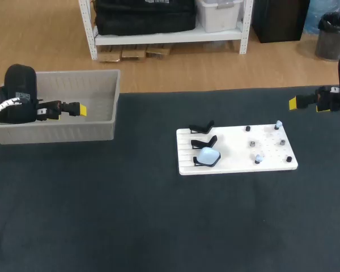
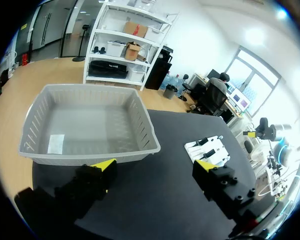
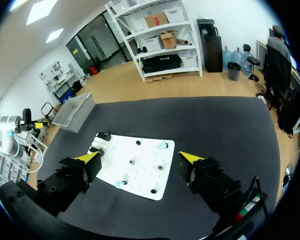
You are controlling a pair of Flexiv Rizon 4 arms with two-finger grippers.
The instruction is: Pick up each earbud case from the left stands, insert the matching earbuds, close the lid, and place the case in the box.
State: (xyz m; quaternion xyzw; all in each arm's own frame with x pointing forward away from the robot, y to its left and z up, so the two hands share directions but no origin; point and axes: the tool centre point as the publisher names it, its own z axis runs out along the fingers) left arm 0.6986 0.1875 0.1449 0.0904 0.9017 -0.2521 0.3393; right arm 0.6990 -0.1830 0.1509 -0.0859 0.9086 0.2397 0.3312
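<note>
Both claws are open and hold nothing. The left claw (image 2: 155,166) has its fingers wide apart, and the gray box (image 2: 85,150) lies directly ahead of it and a little below. The right claw (image 3: 140,157) is open as well. The white board (image 3: 145,172) lies ahead of it on the table (image 1: 158,226), well apart.

The pale blue earbud case (image 1: 207,156) sits on a black stand (image 1: 199,163) at the end of the board far from the right claw, on the side toward the left claw. It is well apart from both. Two pale earbuds (image 1: 258,158) stand on pegs at the end of the board nearer to the right claw.

I judge the case to be a small, light shell of hard plastic, smooth and rounded, so it may slip between the yellow tips. It seems best to take it across its two broad sides, low on the body and under the lid line, so that the lid remains free to open and close. It should then be lifted straight off the stand. A moderate squeeze should be enough, because a hard one could push such a round thing out sideways.

The earbuds look very small and light, so they can easily roll away. They need a gentle and well-centred grip.
</note>
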